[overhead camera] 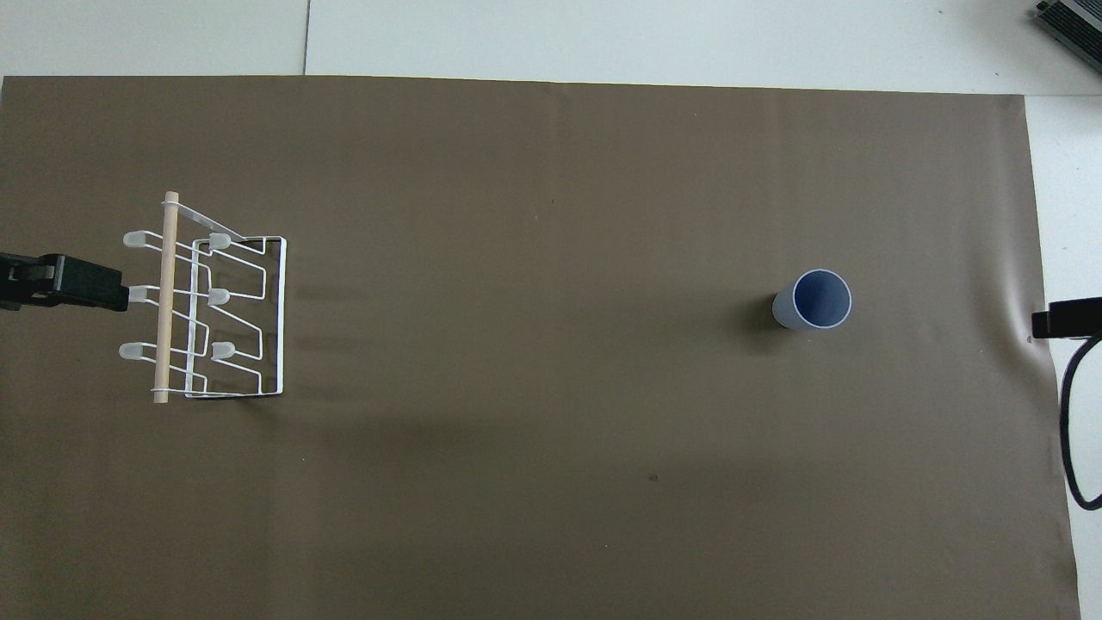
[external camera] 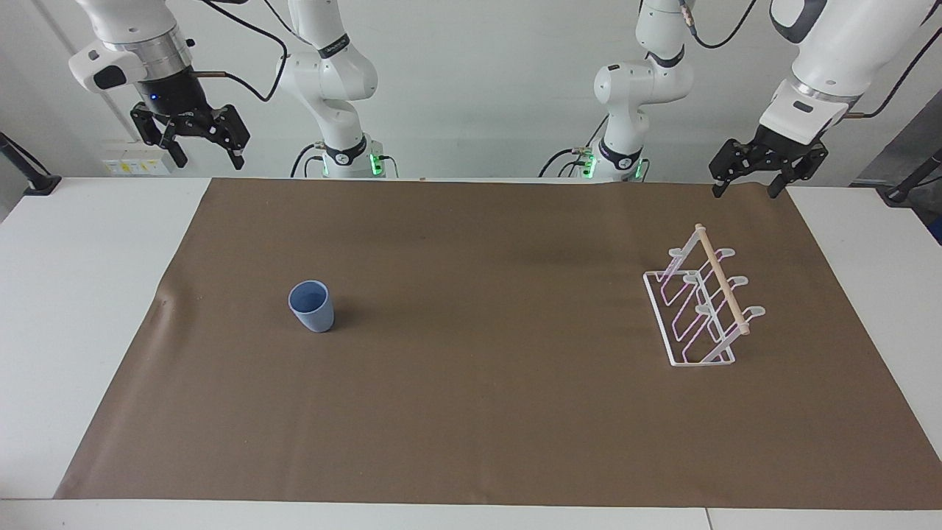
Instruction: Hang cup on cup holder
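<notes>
The light-blue cup (external camera: 311, 306) stands upright on the brown mat toward the right arm's end of the table; it also shows in the overhead view (overhead camera: 814, 300). The white wire cup holder (external camera: 703, 302) with its wooden dowel stands toward the left arm's end, seen from above too (overhead camera: 207, 301). Nothing hangs on its prongs. My right gripper (external camera: 208, 160) is open and empty, high over the table's edge at its own end (overhead camera: 1063, 319). My left gripper (external camera: 743, 191) (overhead camera: 86, 284) is open and empty, raised over the mat beside the holder.
The brown mat (external camera: 471, 412) covers most of the white table (external camera: 73, 294). A black cable (overhead camera: 1067, 430) loops over the right arm's end of the table. A dark device (overhead camera: 1072, 21) sits at the table's corner farthest from the robots.
</notes>
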Controlling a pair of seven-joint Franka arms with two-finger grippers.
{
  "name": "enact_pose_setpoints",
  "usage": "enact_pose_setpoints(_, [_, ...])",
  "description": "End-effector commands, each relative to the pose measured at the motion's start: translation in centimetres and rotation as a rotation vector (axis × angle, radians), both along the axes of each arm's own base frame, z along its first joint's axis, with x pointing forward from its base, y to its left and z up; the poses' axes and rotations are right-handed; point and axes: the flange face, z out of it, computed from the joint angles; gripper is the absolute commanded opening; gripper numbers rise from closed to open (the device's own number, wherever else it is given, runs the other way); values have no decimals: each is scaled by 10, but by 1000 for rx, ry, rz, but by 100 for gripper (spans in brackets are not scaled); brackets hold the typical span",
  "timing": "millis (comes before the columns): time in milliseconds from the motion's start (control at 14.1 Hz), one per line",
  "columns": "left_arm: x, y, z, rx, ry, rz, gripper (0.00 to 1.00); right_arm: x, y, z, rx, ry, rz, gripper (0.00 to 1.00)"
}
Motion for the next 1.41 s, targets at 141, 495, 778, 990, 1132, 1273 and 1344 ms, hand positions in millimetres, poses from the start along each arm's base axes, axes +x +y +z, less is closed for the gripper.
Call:
enact_pose_setpoints(141, [-9, 0, -1, 9, -17, 0, 100, -4, 1, -1, 21, 6, -1, 100])
enact_pose_setpoints(495, [-12, -2, -5, 10, -9, -3, 100, -5, 0, -2, 21, 9, 3, 100])
enact_pose_setpoints(778, [-12, -2, -4, 10, -12, -3, 100, -5, 0, -4, 20, 7, 5, 100])
enact_pose_setpoints(990, [-14, -2, -6, 11, -8, -1, 100, -1, -2, -15, 19, -16, 2, 100])
enact_pose_setpoints(1132, [-14, -3, -5, 11, -12, -2, 100, 9, -1, -37, 13, -59, 33, 100])
enact_pose_setpoints(1273, [-14, -3, -6, 11, -9, -2, 100, 19, 3, -64, 6, -95, 53, 100])
enact_pose_setpoints(1344, [-14, -3, -7, 12, -8, -1, 100, 24, 6, -75, 5, -103, 59, 100])
